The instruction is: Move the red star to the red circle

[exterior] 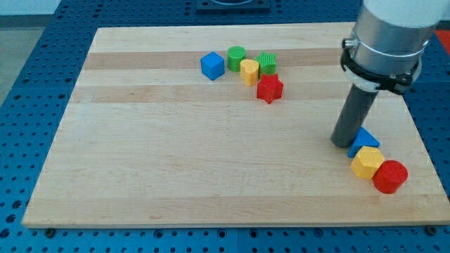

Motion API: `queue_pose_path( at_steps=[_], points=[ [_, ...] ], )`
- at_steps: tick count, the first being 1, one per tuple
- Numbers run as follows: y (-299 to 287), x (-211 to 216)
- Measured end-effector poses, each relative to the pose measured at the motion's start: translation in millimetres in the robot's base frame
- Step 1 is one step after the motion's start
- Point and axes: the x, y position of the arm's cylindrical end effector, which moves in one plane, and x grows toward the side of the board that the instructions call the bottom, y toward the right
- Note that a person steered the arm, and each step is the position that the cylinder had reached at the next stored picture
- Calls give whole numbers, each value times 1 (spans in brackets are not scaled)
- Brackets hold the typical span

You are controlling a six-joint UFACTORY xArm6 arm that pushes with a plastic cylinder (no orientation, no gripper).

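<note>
The red star [269, 88] lies on the wooden board [176, 154] at the upper middle, touching a yellow block [249, 71] and close below a green star-like block [267, 62]. The red circle [389, 176] lies near the view's bottom right corner of the board. My tip [344, 143] rests on the board far to the right of the red star, touching the left side of a blue triangle [364, 139], up and left of the red circle.
A blue cube [212, 65] and a green round block [236, 57] sit left of the yellow block. A yellow hexagon [367, 162] lies between the blue triangle and the red circle. The board's right edge is near the red circle.
</note>
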Motion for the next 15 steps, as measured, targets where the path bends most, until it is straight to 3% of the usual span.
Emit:
queue_pose_path(
  at_steps=[1, 3, 4, 5, 6, 8, 12, 15],
  points=[
    [-3, -10],
    [-138, -26],
    [-201, -57],
    [-211, -108],
    [-198, -144],
    [-140, -145],
    [-79, -80],
    [-52, -63]
  ],
)
